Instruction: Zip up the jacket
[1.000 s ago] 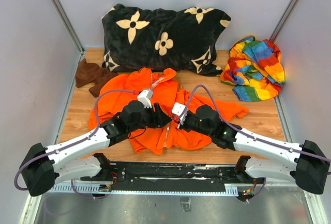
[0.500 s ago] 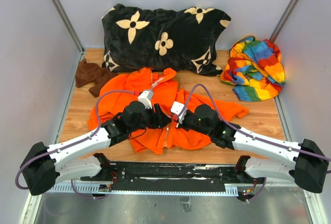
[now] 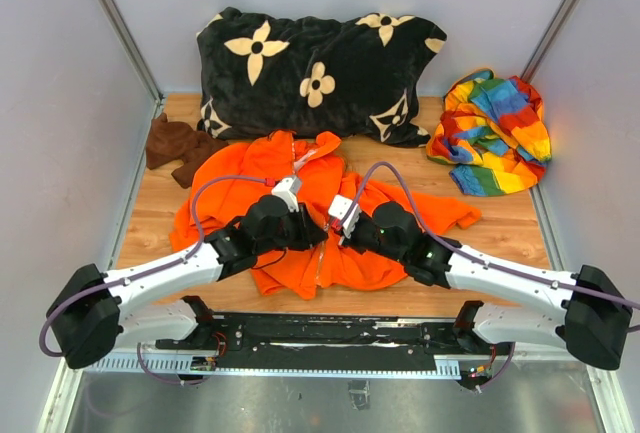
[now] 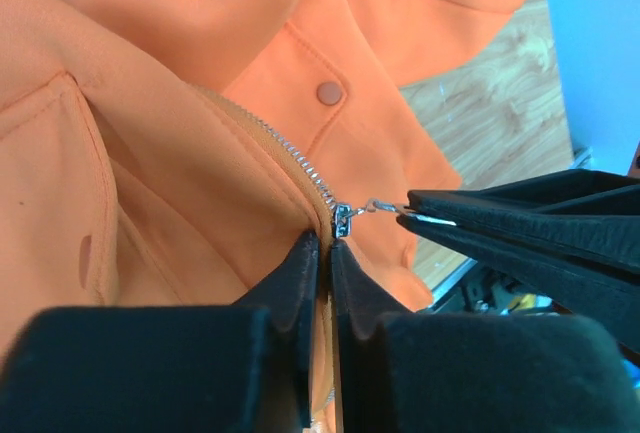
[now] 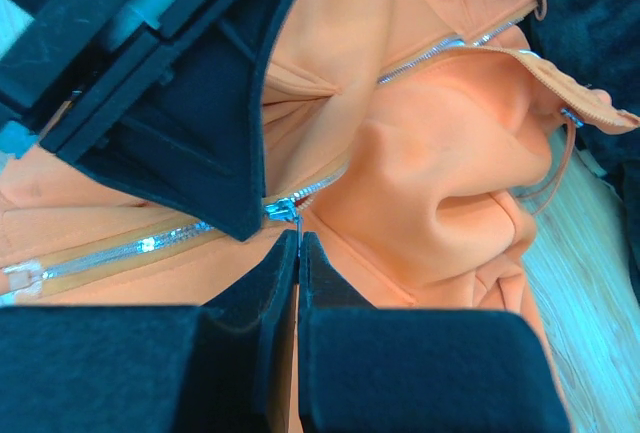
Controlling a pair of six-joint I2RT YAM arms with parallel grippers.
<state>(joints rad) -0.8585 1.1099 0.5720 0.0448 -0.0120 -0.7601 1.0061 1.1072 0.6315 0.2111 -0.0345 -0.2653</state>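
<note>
Orange jacket (image 3: 255,158) lies mid-bench (image 3: 500,233), zipped only near the hem. Left jaws pinch its fabric just below the slider (image 4: 342,221); right jaws grip the pull (image 4: 380,206). Next, the right arm should likely draw the slider toward the collar against the left's anchor.

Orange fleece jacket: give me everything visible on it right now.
The bright orange fleece jacket lies crumpled, front up, on the wooden table, zipped only a short way from the hem. Metal zipper teeth, a snap button and a patch pocket show. The left gripper pinches the fabric below the slider; the right gripper holds the zipper pull.
</note>
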